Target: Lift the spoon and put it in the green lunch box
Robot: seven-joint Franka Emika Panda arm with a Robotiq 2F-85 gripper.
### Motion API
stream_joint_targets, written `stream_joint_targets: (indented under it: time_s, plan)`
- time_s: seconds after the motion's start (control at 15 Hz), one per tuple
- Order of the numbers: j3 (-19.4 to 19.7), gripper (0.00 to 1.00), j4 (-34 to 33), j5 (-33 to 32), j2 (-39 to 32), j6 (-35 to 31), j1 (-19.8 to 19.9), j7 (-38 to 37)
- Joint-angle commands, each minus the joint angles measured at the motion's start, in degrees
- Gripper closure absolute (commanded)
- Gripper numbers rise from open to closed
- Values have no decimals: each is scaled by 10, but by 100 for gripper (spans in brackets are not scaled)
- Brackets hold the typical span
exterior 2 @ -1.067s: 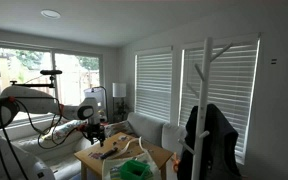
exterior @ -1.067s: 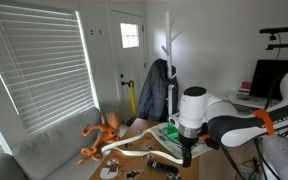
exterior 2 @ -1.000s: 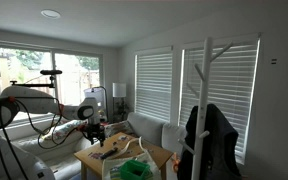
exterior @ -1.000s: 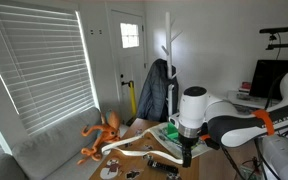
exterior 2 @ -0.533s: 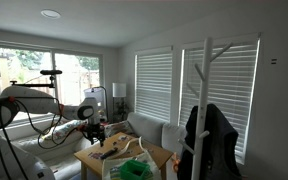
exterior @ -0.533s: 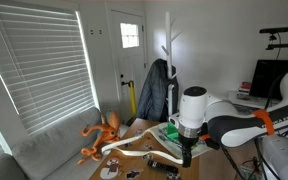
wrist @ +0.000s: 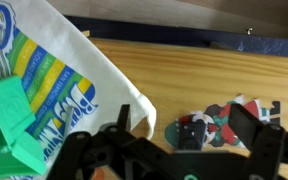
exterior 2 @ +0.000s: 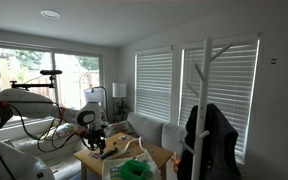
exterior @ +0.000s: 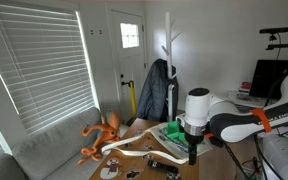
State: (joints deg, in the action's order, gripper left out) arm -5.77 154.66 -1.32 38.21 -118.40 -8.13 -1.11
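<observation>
My gripper (wrist: 181,113) hangs open over the wooden table (wrist: 194,70), its black fingers (wrist: 256,125) wide apart with nothing between them. Below it lies a small dark rounded piece on a red, green and white patterned object (wrist: 224,120); I cannot tell whether this is the spoon. The bright green lunch box (wrist: 9,110) sits at the left edge of the wrist view, beside a white printed bag (wrist: 59,70). In both exterior views the gripper (exterior: 192,150) (exterior 2: 95,142) hovers just above the table, with the green box (exterior: 173,130) close behind it.
An orange octopus-like toy (exterior: 104,133) sits at the table's far side by the sofa. A white strap (exterior: 134,146) and a dark elongated object (exterior: 164,161) lie on the tabletop. A coat rack (exterior: 168,60) and a desk with monitor (exterior: 274,78) stand behind.
The arm has shifted slightly sideways over the table, towards the green box. Nothing on the table has moved.
</observation>
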Motion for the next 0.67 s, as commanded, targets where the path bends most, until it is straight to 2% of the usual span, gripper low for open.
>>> stream_joint_targets:
  time_s: [0.0, 0.07, 0.2, 0.27, 0.4, 0.6]
  plan:
    - [63, 0, 73, -4, 84, -7, 41, 40]
    - [81, 0, 38, -17, 70, 7, 60, 57]
    - [109, 0, 41, -21, 98, 4, 86, 74]
    - [84, 0, 36, -11, 64, 0, 72, 57]
    - [104, 0, 33, -11, 78, 0, 90, 74]
    - [106, 0, 33, -11, 85, 0, 90, 75]
